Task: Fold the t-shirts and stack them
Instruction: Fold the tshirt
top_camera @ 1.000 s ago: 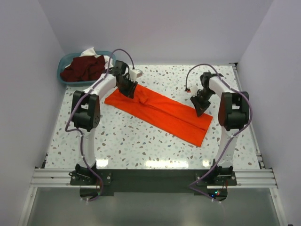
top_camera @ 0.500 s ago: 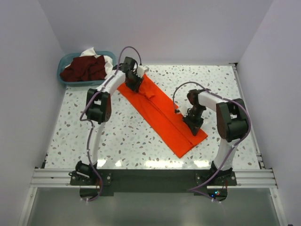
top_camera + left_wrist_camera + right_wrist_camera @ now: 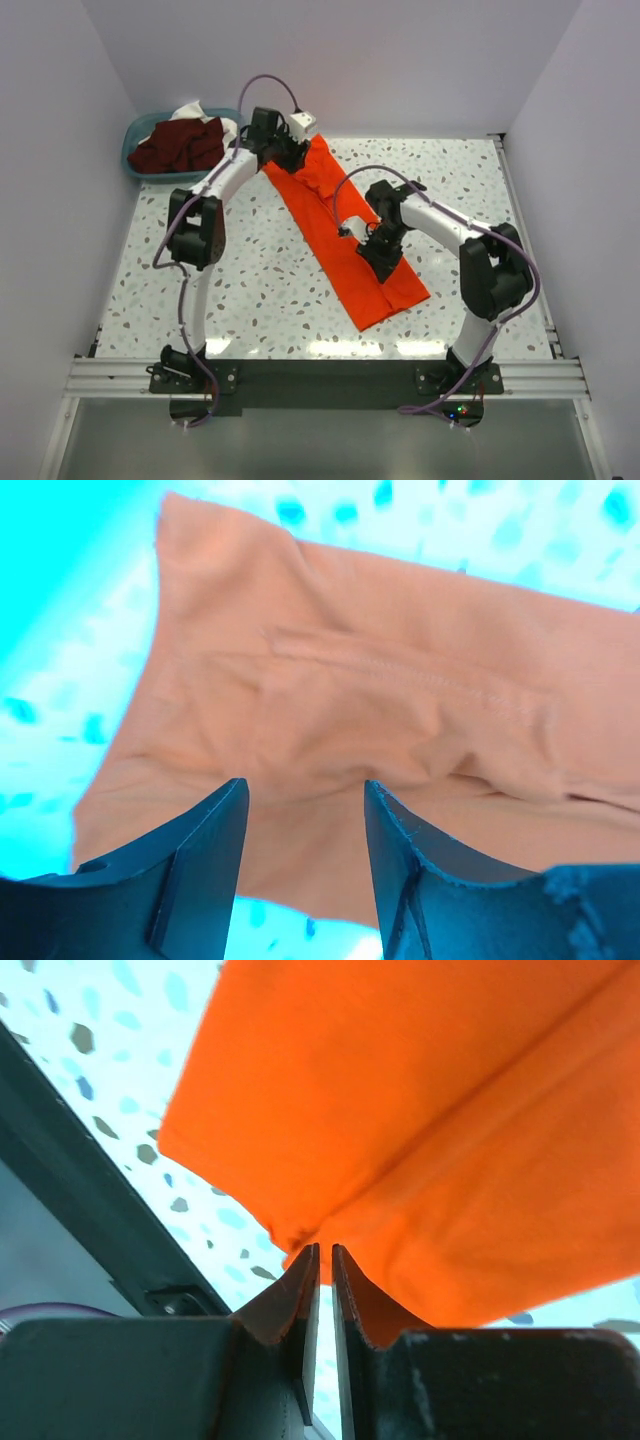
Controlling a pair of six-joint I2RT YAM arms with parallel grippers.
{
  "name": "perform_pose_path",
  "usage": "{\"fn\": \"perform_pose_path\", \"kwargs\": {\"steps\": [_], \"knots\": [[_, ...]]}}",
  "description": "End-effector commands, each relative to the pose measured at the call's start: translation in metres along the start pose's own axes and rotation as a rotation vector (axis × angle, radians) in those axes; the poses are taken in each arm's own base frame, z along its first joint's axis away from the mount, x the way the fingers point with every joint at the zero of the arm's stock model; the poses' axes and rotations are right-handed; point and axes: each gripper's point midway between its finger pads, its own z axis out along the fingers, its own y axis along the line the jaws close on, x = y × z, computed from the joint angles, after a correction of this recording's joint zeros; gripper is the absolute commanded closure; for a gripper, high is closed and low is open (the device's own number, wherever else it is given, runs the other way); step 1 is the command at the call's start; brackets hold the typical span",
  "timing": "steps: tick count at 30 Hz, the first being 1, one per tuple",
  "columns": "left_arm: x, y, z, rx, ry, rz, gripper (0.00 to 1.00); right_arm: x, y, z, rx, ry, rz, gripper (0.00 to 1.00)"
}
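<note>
So the orange shirt [image 3: 365, 290] lies as a long folded strip, slanting from the top middle of the table [image 3: 240, 270] down to the lower right; the left gripper [image 3: 305, 790] sits over its top end, jaws apart, holding nothing; the right gripper [image 3: 322, 1248] hovers, shut and empty, over the lower part of the orange shirt; dark red shirts [image 3: 180, 145] sit in the basket [image 3: 135, 165] at upper left.

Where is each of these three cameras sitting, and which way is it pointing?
Top view: fixed high behind the bases, looking down on the table and basket; it shows the left arm and right arm whole.
Left wrist: rides the left arm, looking down past the open left tool at the orange shirt.
Right wrist: rides the right arm, looking along the right tool, shut above the orange shirt's edge.
Shared: every view sees the orange shirt.
</note>
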Motion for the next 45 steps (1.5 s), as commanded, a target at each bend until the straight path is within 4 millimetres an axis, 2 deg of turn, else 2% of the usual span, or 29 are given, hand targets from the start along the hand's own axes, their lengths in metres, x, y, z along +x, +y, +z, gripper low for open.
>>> {"fn": "perform_pose_path", "kwargs": {"steps": [1,3,7,9,10,11,16,17,18,20,26,29,30,32,33,34,35,37,38,40,41,43,44,45], "knots": [[-0.1,0.008,-0.079,-0.037,-0.252,0.037,0.44,0.014,-0.015,-0.005,0.073,0.068,-0.061,0.87],[-0.093,0.004,-0.09,-0.033,-0.222,0.017,0.44,0.019,-0.024,0.006,0.08,0.109,-0.072,0.88],[-0.059,-0.011,-0.101,0.012,-0.12,-0.043,0.44,0.023,-0.03,0.024,0.054,0.155,-0.044,0.92],[-0.05,-0.016,-0.109,0.028,-0.105,-0.064,0.44,0.021,-0.031,0.031,0.056,0.157,-0.042,0.92],[-0.035,-0.021,-0.109,0.044,-0.071,-0.091,0.44,0.023,-0.031,0.037,0.046,0.173,-0.038,0.93],[-0.03,-0.021,-0.112,0.047,-0.062,-0.104,0.44,0.023,-0.03,0.04,0.04,0.178,-0.035,0.93],[0.005,-0.027,-0.123,0.07,0.016,-0.183,0.46,0.021,-0.006,0.065,-0.029,0.213,-0.056,0.94],[0.01,-0.027,-0.124,0.07,0.026,-0.195,0.46,0.02,0.0,0.07,-0.046,0.22,-0.054,0.94],[0.015,-0.026,-0.124,0.073,0.04,-0.211,0.47,0.014,0.016,0.077,-0.089,0.217,-0.075,0.94],[0.024,-0.028,-0.125,0.082,0.073,-0.231,0.49,0.01,0.029,0.087,-0.123,0.226,-0.078,0.94],[0.045,-0.036,-0.125,0.106,0.147,-0.255,0.51,-0.035,0.086,0.109,-0.267,0.149,-0.11,0.92],[0.056,-0.042,-0.12,0.134,0.181,-0.275,0.51,-0.074,0.116,0.114,-0.351,0.055,-0.118,0.89],[0.062,-0.044,-0.117,0.143,0.195,-0.284,0.52,-0.097,0.121,0.108,-0.361,-0.005,-0.137,0.86],[0.063,-0.048,-0.114,0.169,0.196,-0.295,0.53,-0.118,0.127,0.092,-0.376,-0.069,-0.141,0.84],[0.063,-0.047,-0.111,0.175,0.198,-0.302,0.53,-0.133,0.126,0.07,-0.359,-0.137,-0.165,0.82],[0.062,-0.048,-0.11,0.184,0.194,-0.31,0.53,-0.14,0.125,0.057,-0.366,-0.178,-0.164,0.81],[0.064,-0.049,-0.106,0.192,0.199,-0.317,0.53,-0.148,0.112,0.04,-0.358,-0.234,-0.139,0.81],[0.058,-0.049,-0.101,0.203,0.184,-0.326,0.53,-0.156,0.099,0.009,-0.351,-0.32,-0.112,0.8],[0.058,-0.048,-0.097,0.209,0.182,-0.332,0.53,-0.162,0.076,-0.009,-0.329,-0.379,-0.074,0.8],[0.058,-0.051,-0.093,0.228,0.181,-0.355,0.53,-0.167,0.048,-0.025,-0.27,-0.432,-0.037,0.8],[0.061,-0.053,-0.088,0.239,0.186,-0.367,0.53,-0.174,0.019,-0.038,-0.208,-0.49,-0.012,0.8],[0.061,-0.059,-0.084,0.257,0.189,-0.388,0.54,-0.179,-0.023,-0.042,-0.081,-0.515,0.05,0.8],[0.065,-0.062,-0.081,0.263,0.199,-0.399,0.54,-0.188,-0.048,-0.045,-0.024,-0.543,0.087,0.82],[0.064,-0.068,-0.078,0.276,0.196,-0.401,0.54,-0.187,-0.073,-0.042,0.068,-0.526,0.126,0.85]]}}
